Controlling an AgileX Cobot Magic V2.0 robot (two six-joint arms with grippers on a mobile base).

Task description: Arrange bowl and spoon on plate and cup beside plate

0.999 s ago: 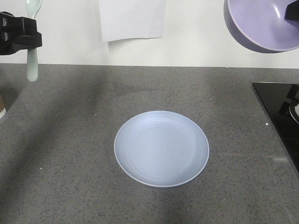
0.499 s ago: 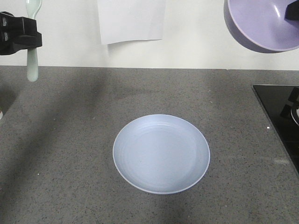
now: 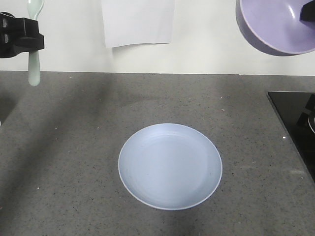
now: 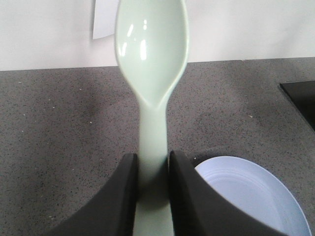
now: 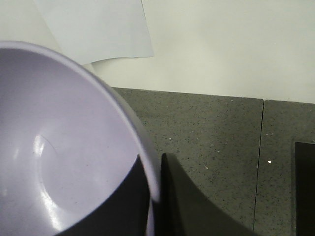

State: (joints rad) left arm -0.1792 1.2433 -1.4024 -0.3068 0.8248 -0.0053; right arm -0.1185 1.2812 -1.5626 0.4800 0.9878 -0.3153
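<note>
- Pale blue plate [image 3: 170, 167] lies flat on the surface [image 3: 74, 147].
- Left gripper [image 4: 151, 169], above-left of the plate, clamps the spoon [image 4: 152, 54].
- Right gripper [image 5: 154, 196], above-right of the plate, clamps the bowl [image 3: 275, 24] rim.

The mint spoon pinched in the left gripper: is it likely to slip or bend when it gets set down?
Probably stiff: the spoon has a thick handle and runs straight out of the left gripper. Its glossy surface shows bright highlights, so it could slide or pivot between the narrow fingers. It looks light for its size, likely plastic.
</note>
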